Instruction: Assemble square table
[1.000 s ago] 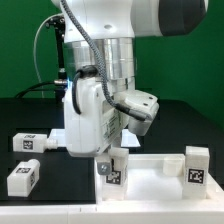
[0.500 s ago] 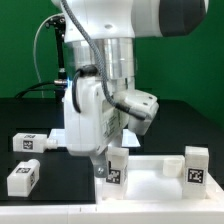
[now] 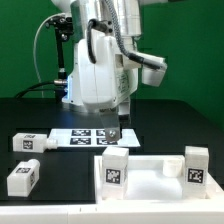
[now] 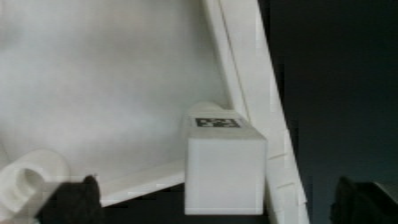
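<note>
Your tool point(image 3: 120, 118) hangs released above the leg point(image 3: 116, 166) standing upright at the square tabletop point(image 3: 150, 180) corner, probably seated, so next you grab a loose leg point(image 3: 27, 143) off the bench point(image 3: 62, 168).

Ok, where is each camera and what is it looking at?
Exterior view: off the arm, facing it across the black table; shows the arm and its open claw.
Wrist view: on the wrist, looking down between the claw's fingertips.
Both see the upright leg on the table top.
</note>
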